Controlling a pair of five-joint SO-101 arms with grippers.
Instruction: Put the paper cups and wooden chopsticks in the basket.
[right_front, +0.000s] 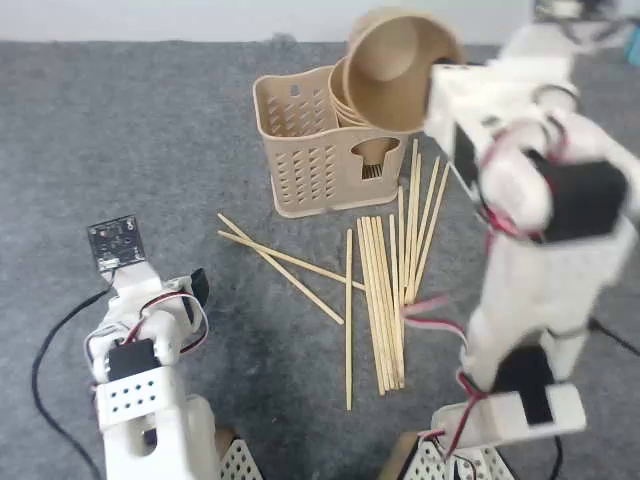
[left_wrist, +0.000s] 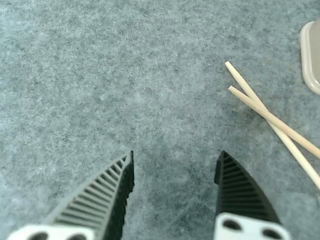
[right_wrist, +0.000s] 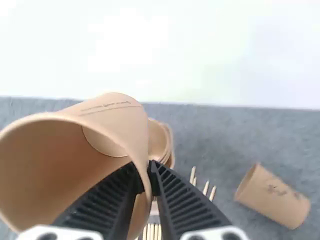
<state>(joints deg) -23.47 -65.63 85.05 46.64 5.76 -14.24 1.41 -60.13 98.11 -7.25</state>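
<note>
— Pinching cup (right_front: 400, 70) by its wall with right gripper (right_wrist: 145, 169), raised over basket (right_front: 310, 150) near far edge of carpet (right_front: 120, 130).
— More inside?
— Stacked cups (right_front: 345, 95), yes. Chopsticks (right_front: 385, 290) loose mid-carpet, just before basket.
— Left gripper (left_wrist: 176, 155)?
— Spread wide, holding nothing, low over carpet toward near left corner.
— Anything else?
— Lone cup (right_wrist: 272, 200) on its side on carpet, apart from basket.
</note>
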